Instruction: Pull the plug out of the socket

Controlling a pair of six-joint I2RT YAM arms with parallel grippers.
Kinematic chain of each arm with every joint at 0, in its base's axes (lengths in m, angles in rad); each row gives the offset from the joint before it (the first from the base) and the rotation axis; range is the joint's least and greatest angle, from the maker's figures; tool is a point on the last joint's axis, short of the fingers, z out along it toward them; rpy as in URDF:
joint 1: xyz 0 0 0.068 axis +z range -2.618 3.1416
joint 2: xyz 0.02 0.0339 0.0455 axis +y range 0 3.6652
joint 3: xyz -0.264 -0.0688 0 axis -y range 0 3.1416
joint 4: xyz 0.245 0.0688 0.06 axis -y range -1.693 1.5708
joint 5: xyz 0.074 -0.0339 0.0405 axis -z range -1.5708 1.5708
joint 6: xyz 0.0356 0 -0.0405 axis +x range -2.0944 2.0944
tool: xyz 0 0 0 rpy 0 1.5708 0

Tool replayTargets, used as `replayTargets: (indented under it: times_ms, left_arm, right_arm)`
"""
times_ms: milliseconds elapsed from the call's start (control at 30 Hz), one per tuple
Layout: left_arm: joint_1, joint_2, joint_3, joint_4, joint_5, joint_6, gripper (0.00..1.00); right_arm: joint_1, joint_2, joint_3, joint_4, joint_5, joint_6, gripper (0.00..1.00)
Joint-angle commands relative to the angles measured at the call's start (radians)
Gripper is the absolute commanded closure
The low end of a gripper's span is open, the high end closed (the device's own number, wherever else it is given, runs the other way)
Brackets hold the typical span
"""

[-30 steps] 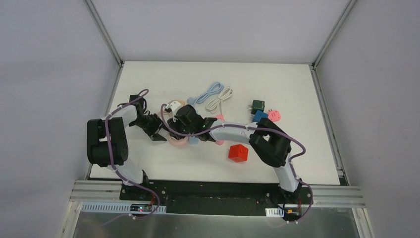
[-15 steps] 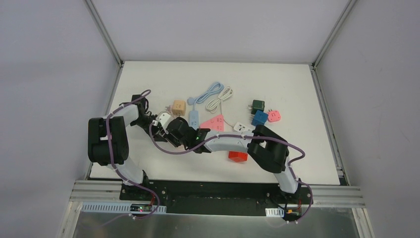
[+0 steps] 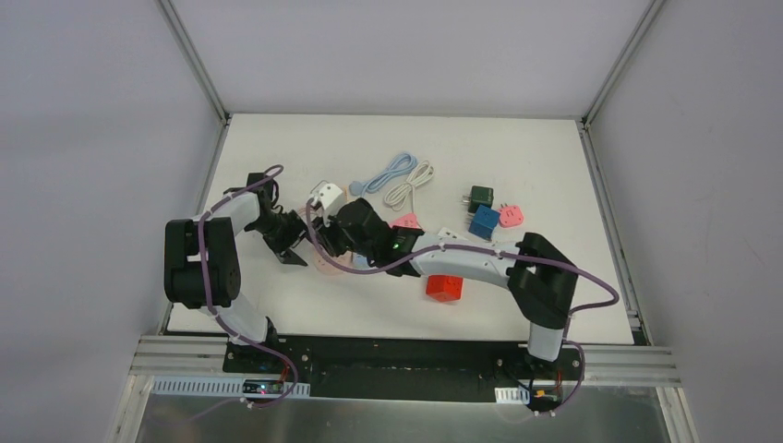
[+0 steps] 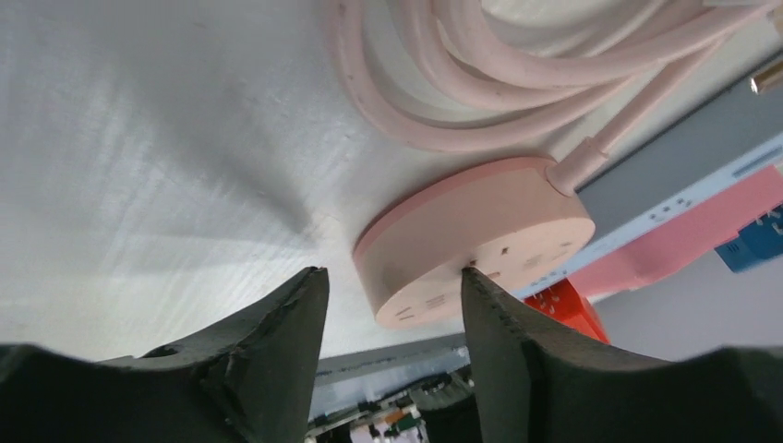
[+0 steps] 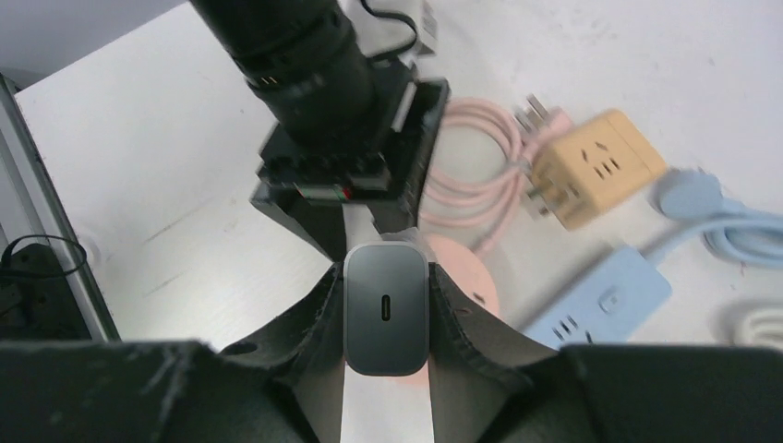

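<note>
Fingers (image 4: 272, 355) of the left gripper (image 4: 388, 295) stand spread, wider than a moment ago, with the rim of the round pink socket (image 4: 475, 235) between them. Since half a second ago the right gripper (image 5: 386, 277) has swung back toward two o'clock. It pinches the grey plug (image 5: 386, 318), a rounded block with one oval port, well above the socket, toward nine o'clock on the table (image 3: 554, 166).

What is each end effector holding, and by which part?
The right end effector grips the grey rectangular charger plug by its two long sides. The left end effector holds nothing.
</note>
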Motion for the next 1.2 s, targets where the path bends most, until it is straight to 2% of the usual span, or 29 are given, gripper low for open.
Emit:
replayTargets:
  times_ms: [0,100,200,400,633,667,700,800,833,867,933,1033,1167]
  left_arm:
    - [-0.010,-0.056,0.051,-0.004,-0.070,0.022,0.39]
    - [-0.010,-0.096,0.085,-0.016,-0.066,0.037,0.28]
    - [-0.010,-0.138,0.109,-0.036,-0.080,0.050,0.22]
    - [-0.010,-0.212,0.107,-0.054,-0.098,0.055,0.18]
    - [-0.013,-0.275,0.125,-0.084,-0.094,0.106,0.16]
    - [-0.014,-0.277,0.134,-0.089,-0.089,0.120,0.16]
    - [-0.017,-0.282,0.142,-0.091,-0.087,0.131,0.16]
    - [-0.037,-0.303,0.143,-0.080,-0.103,0.135,0.10]
    - [-0.045,-0.310,0.141,-0.077,-0.103,0.130,0.09]
    - [-0.057,-0.323,0.137,-0.074,-0.104,0.127,0.08]
    - [-0.080,-0.346,0.127,-0.068,-0.120,0.130,0.07]
    - [-0.124,-0.389,0.104,-0.068,-0.163,0.141,0.06]
    - [-0.141,-0.478,0.063,-0.084,-0.169,0.124,0.01]
  right_arm:
    - [-0.053,-0.153,-0.115,0.011,-0.052,0.125,1.00]
    - [-0.066,-0.225,-0.210,-0.027,-0.056,0.168,1.00]
    - [-0.069,-0.274,-0.287,-0.086,-0.083,0.212,1.00]
    - [-0.069,-0.301,-0.387,-0.178,-0.223,0.281,1.00]
    - [-0.062,-0.276,-0.427,-0.274,-0.230,0.286,1.00]
    - [-0.059,-0.276,-0.437,-0.282,-0.238,0.347,0.93]
    - [-0.055,-0.277,-0.445,-0.291,-0.217,0.397,0.82]
    - [-0.041,-0.290,-0.467,-0.324,-0.124,0.454,0.67]
    - [-0.039,-0.301,-0.467,-0.340,-0.095,0.478,0.60]
    - [-0.037,-0.315,-0.467,-0.354,-0.071,0.500,0.48]
    - [-0.035,-0.347,-0.475,-0.368,-0.032,0.539,0.36]
    - [-0.034,-0.403,-0.500,-0.358,0.011,0.568,0.24]
    - [-0.034,-0.498,-0.491,-0.396,0.090,0.583,0.18]
